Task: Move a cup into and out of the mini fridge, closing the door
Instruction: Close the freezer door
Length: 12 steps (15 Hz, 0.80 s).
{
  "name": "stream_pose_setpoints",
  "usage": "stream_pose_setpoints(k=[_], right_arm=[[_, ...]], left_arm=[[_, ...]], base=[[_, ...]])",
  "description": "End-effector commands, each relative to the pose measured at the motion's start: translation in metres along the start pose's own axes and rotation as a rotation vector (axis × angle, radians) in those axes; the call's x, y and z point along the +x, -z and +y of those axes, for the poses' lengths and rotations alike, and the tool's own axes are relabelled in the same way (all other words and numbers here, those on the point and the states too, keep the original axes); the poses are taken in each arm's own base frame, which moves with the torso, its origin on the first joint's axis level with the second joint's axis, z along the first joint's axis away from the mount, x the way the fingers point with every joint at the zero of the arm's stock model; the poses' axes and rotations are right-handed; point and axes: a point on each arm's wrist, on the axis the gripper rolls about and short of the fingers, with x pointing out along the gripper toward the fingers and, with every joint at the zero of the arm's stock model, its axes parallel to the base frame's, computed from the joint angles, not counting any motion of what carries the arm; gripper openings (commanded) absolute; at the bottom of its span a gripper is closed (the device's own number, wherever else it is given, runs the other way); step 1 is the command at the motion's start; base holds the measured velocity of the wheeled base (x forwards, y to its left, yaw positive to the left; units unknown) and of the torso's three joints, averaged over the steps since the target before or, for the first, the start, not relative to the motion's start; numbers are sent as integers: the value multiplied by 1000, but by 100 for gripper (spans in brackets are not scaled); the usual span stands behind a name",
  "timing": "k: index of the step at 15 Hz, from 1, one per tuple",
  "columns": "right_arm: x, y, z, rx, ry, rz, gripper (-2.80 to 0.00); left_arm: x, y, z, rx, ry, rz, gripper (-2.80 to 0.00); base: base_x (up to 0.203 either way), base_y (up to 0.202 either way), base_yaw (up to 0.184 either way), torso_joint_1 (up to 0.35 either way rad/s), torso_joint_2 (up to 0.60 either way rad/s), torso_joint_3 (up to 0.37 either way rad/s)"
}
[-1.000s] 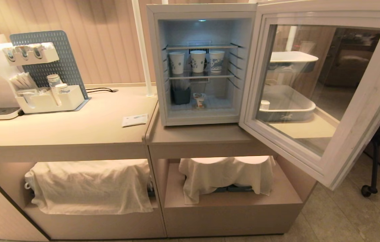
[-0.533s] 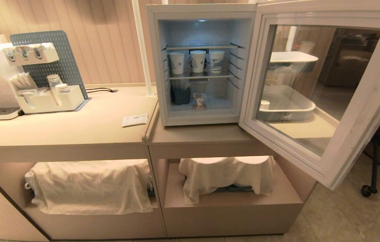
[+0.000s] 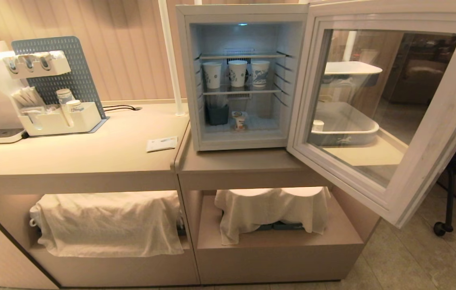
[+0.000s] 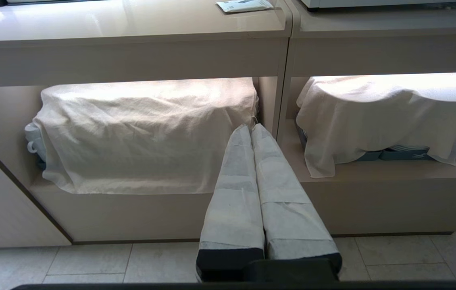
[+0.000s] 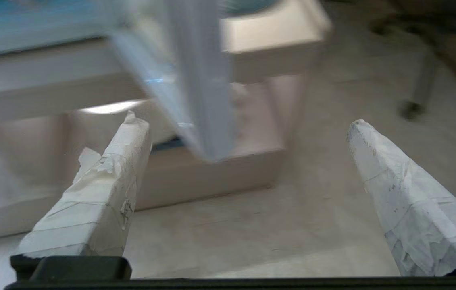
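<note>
Beige desk [image 3: 90, 153] carries the mini fridge [image 3: 248, 141], its door [image 3: 425, 161] swung wide. Cup [image 3: 239, 120] sits on the bottom shelf inside, so the putting-in looks done; taking out and closing the door remain. Right tool [image 5: 248, 141] is spread wide and empty, low, with the door's lower corner just ahead of it. Left tool [image 4: 251, 129] is clenched, parked facing the cloth-covered shelf [image 4: 143, 133].

Left gripper [image 4: 250, 128]: two long tapering fingers [image 4: 234, 201] wearing off-white tape wrap, seams showing across wrap, black base blocks peeking out under tape, black housing edge running below.

Right gripper [image 5: 248, 125]: two tapering fingers [image 5: 103, 193] wearing same white tape, tape tearing and peeling near tip, scuff marks showing, black mount sitting at base.
</note>
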Motion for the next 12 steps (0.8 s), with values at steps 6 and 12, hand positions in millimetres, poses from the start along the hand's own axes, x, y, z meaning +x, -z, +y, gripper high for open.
stream_pose_setpoints(k=[6,12], right_arm=[[59,4,-16,-14,132,167,0],[95,-22,-31,-14,219,107,0]], left_arm=[[0,0,0,0,0,0,-280],[0,0,0,0,0,0,-280]], base=[[0,0,0,0,0,0],[0,0,0,0,0,0]])
